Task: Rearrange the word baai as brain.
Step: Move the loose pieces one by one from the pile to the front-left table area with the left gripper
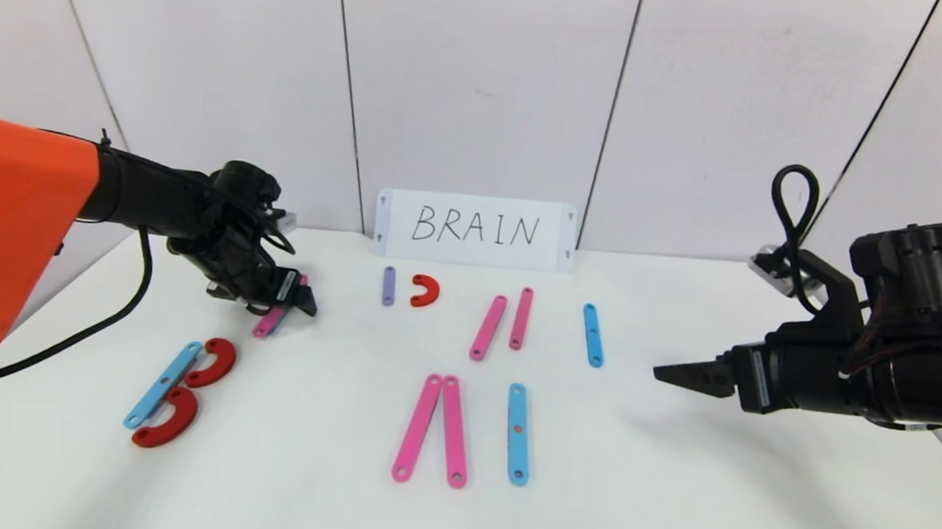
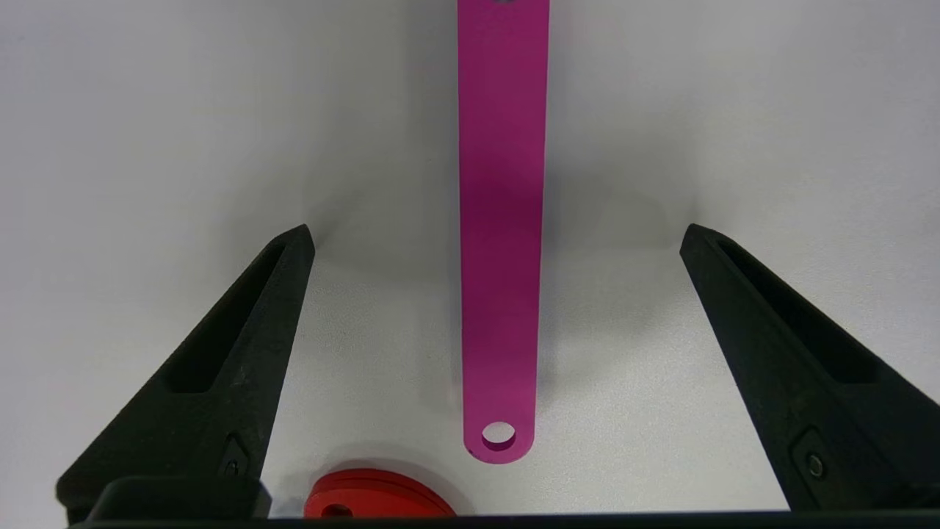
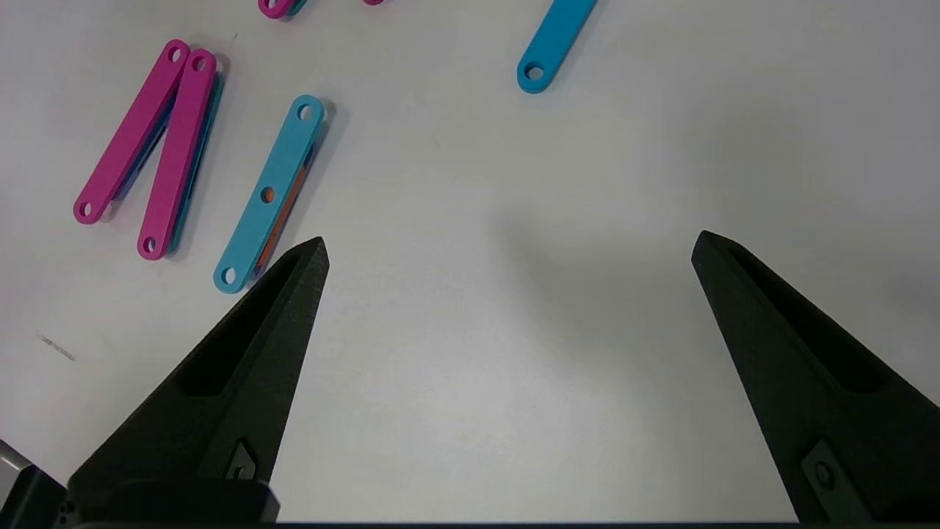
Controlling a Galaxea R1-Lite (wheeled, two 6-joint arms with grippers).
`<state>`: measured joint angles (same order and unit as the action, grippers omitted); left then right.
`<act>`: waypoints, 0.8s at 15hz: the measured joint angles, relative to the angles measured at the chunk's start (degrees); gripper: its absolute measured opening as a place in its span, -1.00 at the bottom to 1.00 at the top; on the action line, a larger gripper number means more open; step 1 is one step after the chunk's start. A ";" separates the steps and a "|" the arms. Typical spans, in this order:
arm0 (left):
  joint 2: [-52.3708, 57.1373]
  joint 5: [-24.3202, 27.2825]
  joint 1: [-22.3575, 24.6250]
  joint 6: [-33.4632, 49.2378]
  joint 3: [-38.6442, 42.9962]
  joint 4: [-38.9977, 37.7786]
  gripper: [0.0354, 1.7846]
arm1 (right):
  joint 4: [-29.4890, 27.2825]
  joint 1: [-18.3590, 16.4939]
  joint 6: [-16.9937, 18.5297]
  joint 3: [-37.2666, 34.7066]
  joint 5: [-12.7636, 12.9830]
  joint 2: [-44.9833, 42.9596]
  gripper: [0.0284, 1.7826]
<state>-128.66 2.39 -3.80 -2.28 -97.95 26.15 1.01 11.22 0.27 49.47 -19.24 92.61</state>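
The letters lie as flat plastic pieces on the white table (image 1: 671,499). At the left, a light-blue strip (image 1: 163,383) with two red half-rings (image 1: 214,362) forms a B. My left gripper (image 1: 300,297) is open over a pink strip (image 1: 268,323). In the left wrist view the strip (image 2: 501,220) lies between the spread fingers (image 2: 242,345), which do not touch it, and a red half-ring (image 2: 378,496) shows at the edge. My right gripper (image 1: 677,375) is open and empty above bare table at the right, as its wrist view shows (image 3: 510,250).
A white card reading BRAIN (image 1: 475,229) stands at the back wall. In the middle lie a purple strip (image 1: 389,286), a small red half-ring (image 1: 425,291), pink strips (image 1: 488,327) (image 1: 521,318), a pink pair (image 1: 434,428) and light-blue strips (image 1: 593,335) (image 1: 517,433).
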 joint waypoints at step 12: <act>-0.11 -0.46 -0.07 0.09 0.07 0.02 -0.70 | 0.00 0.00 0.00 -0.09 0.02 -0.02 0.95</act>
<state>-128.77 1.93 -3.88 -2.19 -97.88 26.17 1.01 11.22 0.27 49.38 -19.21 92.59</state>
